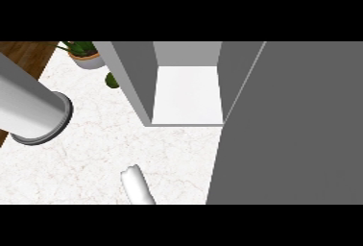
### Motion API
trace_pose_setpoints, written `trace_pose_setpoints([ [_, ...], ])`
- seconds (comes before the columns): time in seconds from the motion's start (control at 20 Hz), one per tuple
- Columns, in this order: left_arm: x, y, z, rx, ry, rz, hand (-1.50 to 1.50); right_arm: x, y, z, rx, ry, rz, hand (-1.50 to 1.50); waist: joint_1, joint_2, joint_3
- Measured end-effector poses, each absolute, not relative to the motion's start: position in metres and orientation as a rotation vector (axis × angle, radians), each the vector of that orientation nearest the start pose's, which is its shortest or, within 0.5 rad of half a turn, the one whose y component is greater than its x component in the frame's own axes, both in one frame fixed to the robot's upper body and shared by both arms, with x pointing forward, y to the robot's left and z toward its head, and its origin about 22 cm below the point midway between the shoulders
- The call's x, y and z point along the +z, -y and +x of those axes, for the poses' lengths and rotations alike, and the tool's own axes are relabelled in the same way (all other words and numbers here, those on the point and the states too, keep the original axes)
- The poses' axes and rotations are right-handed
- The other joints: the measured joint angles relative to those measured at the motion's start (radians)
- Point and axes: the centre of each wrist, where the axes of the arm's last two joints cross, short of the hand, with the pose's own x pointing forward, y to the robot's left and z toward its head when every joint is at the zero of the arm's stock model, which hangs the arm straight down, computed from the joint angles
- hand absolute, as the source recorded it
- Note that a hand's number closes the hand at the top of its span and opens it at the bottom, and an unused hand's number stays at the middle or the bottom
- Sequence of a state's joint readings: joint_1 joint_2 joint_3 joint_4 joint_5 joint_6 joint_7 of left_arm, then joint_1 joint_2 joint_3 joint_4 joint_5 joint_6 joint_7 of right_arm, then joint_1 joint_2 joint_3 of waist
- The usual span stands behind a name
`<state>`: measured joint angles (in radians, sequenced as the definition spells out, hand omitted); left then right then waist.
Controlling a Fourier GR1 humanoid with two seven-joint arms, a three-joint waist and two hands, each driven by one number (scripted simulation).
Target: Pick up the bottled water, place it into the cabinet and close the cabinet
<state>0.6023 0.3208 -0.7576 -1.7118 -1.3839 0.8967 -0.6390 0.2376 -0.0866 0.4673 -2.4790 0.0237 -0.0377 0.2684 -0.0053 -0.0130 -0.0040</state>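
I am looking down at the cabinet [135, 77], which is standing open with its pale shelf [188, 93] showing, so the way in is lying ready for the bottle. Its door [291, 129] is hanging wide across the right side and screening everything there. I am taking the slim white shape at the lower edge for the bottled water [139, 186]. It is lying or leaning on the marble counter [92, 153], short of the cabinet's mouth. Neither hand is showing, so I cannot tell how either is set or whether one is holding the bottle from below. A big pale cylinder [28, 108] is crowding the left, and I am not able to name it. Between it and the door, open counter is giving a straight lane to the shelf. I am judging the cabinet's front edges and the door's edge to be what I should be steering clear of.
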Motion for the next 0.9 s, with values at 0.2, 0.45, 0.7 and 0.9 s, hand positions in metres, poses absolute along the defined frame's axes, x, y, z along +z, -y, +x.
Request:
trace_pose_setpoints([
  [0.2, -0.086, -0.158, 0.025, 1.874, -2.782, -0.707, -1.50, 0.162, 0.172, 0.115, 0.186, 1.939, 0.360, -1.50, -0.001, 0.005, 0.001],
  [0.45, -0.112, -0.164, 0.040, 1.937, -2.746, -0.707, -1.50, 0.165, 0.164, 0.115, 0.183, 1.931, 0.374, -1.50, -0.002, 0.008, 0.002],
  [0.7, -0.123, -0.171, 0.068, 1.955, -2.735, -0.722, -1.50, 0.169, 0.161, 0.115, 0.180, 1.932, 0.378, -1.50, -0.005, 0.010, 0.002],
  [0.9, -0.127, -0.173, 0.084, 1.974, -2.728, -0.725, -1.50, 0.167, 0.158, 0.110, 0.183, 1.921, 0.382, -1.50, -0.007, 0.009, 0.003],
])
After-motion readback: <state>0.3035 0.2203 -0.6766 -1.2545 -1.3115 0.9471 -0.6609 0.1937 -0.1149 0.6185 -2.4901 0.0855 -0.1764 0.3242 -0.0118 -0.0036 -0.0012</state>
